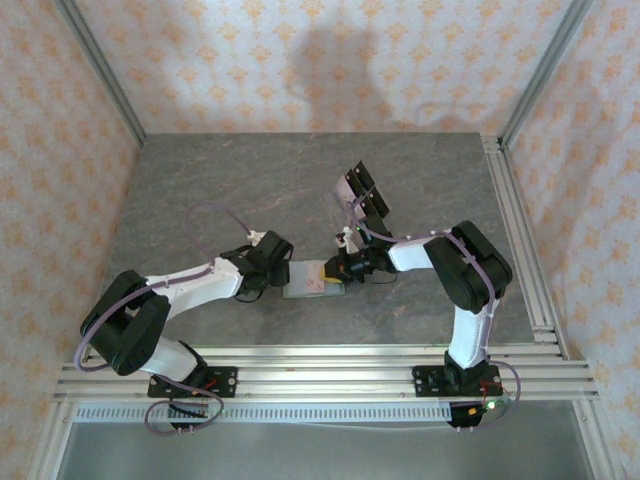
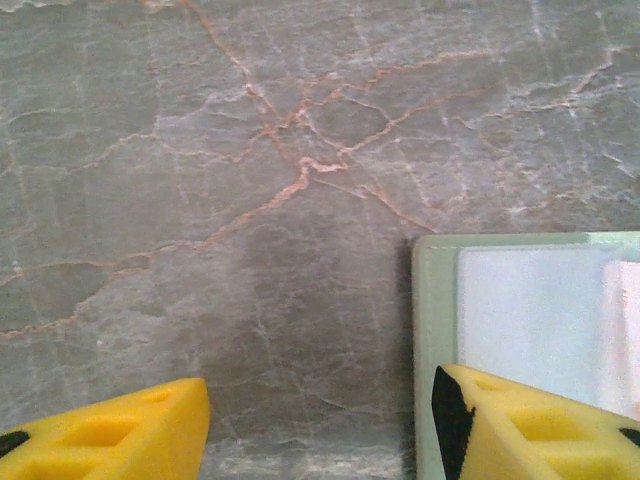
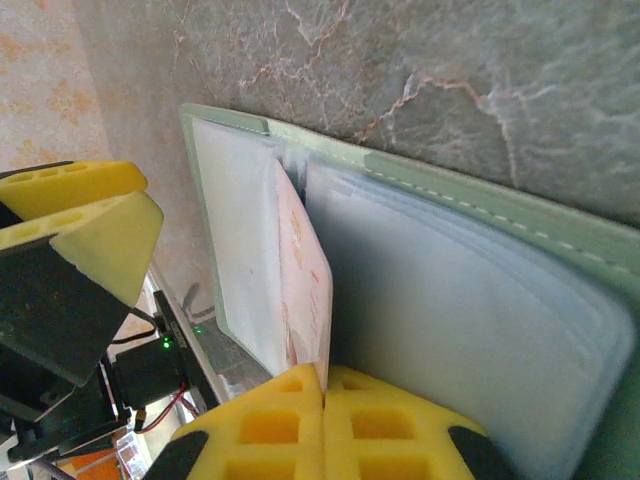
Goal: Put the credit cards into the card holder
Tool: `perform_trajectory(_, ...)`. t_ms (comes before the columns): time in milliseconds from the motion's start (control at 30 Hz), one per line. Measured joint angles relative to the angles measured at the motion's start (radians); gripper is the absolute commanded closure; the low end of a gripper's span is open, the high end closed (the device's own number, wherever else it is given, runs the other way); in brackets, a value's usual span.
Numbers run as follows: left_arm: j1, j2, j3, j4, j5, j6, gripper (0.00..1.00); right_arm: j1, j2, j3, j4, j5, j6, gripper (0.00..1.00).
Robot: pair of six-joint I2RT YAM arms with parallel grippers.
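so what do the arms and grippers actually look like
The left arm and right arm have white links, bulky black joints and a looping lilac cable. The left gripper and right gripper carry yellow fingers with moulded pockets and black markings.

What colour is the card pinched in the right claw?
Pale pinkish card, held by the right claw; the right wrist view shows it best.

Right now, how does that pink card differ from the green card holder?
The credit card is pale pink; the card holder is sage green with clear pockets. The card is smaller than the holder. The card slants up on its edge, while the holder lies open flat on the table. Both are rectangular.
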Motion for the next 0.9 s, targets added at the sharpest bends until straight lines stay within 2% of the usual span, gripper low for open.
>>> perform_trajectory(267, -0.019, 0.063, -0.001, 0.015, 0.003, -0.003, 0.39, 0.000, 0.002, 0.017, -0.036, 0.000, -0.008, 1.00)
perform_trajectory(700, -0.026, 0.069, -0.014, 0.041, 0.002, -0.011, 0.39, 0.027, 0.034, 0.074, -0.073, 0.002, -0.010, 1.00)
perform_trajectory(733, -0.026, 0.069, -0.014, 0.041, 0.002, -0.011, 0.39, 0.029, 0.034, 0.076, -0.076, 0.003, -0.010, 0.98)
perform_trajectory(800, -0.026, 0.069, -0.015, 0.041, 0.002, -0.011, 0.39, 0.030, 0.034, 0.079, -0.080, 0.005, -0.009, 0.86)
perform_trajectory(833, -0.026, 0.069, -0.015, 0.042, 0.002, -0.012, 0.39, 0.030, 0.034, 0.079, -0.082, 0.004, -0.011, 0.77)
perform_trajectory(900, -0.026, 0.069, -0.015, 0.042, 0.000, -0.012, 0.39, 0.033, 0.022, 0.085, -0.087, 0.003, -0.014, 0.69)
